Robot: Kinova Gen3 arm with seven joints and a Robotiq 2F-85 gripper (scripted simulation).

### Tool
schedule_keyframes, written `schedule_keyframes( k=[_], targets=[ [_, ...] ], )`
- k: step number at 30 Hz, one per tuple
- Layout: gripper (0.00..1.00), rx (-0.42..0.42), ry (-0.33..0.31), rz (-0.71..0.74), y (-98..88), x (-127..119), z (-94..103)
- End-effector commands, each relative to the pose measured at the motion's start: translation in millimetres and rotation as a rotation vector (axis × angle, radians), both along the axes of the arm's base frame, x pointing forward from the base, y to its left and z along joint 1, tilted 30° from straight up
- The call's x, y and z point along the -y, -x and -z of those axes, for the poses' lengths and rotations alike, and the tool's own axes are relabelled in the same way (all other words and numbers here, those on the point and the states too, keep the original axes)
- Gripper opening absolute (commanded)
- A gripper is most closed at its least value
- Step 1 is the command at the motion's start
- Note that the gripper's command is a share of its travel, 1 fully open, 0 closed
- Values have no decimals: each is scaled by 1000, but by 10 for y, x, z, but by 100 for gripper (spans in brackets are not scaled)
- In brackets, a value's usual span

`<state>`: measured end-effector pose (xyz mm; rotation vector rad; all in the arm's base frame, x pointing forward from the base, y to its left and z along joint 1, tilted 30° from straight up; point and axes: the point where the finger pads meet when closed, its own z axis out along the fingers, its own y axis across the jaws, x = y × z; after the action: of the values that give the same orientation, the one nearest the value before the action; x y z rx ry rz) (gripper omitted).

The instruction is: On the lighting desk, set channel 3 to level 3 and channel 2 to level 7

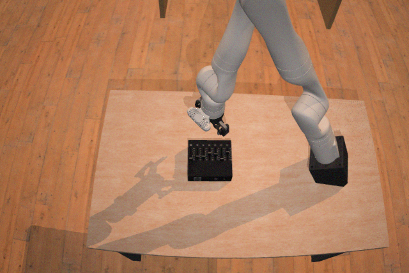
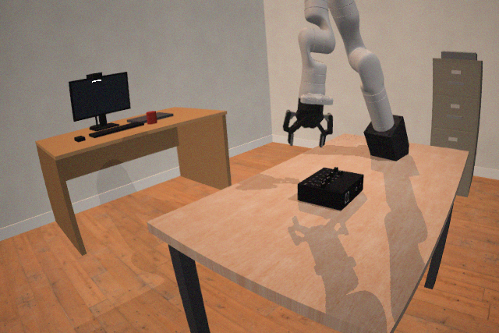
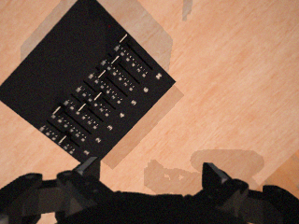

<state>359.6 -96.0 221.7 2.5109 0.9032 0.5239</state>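
The lighting desk (image 1: pixel 209 172) (image 2: pixel 330 188) (image 3: pixel 56 70) is a black box standing flat on the wooden table (image 1: pixel 138 164) (image 2: pixel 249 232). Its row of faders (image 1: pixel 209 153) (image 3: pixel 100 93) has white cap lines at different heights; the levels are too small to read. In the wrist view the desk lies turned diagonally at the upper left, with numbers along its near edge. My gripper (image 1: pixel 211 116) (image 2: pixel 306 142) (image 3: pixel 150 171) is open and empty. It hangs well above the table, beside the desk's fader end and not over it.
The arm's black base block (image 1: pixel 328 164) (image 2: pixel 387 142) stands on the table to the right of the desk. Off the table are an office desk with a monitor (image 2: pixel 99 97) and a filing cabinet (image 2: pixel 455 104).
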Motion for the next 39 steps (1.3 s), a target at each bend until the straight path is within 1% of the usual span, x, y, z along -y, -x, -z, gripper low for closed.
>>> schedule_keyframes(
  k=[1,3,5,10,14,20,22,30,39],
  targets=[
    [100,-34,33,-88,-13,14,57],
    [100,-54,77,-166,-33,29,71],
    [100,-54,77,-166,-33,29,71],
    [100,-96,175,-340,-78,57,103],
    [100,-124,240,-455,-109,70,126],
    [100,-154,311,-583,-143,81,152],
    [100,-154,311,-583,-143,81,152],
    [100,-175,362,-673,-167,85,171],
    [100,-180,374,-694,-173,86,175]
  ],
)
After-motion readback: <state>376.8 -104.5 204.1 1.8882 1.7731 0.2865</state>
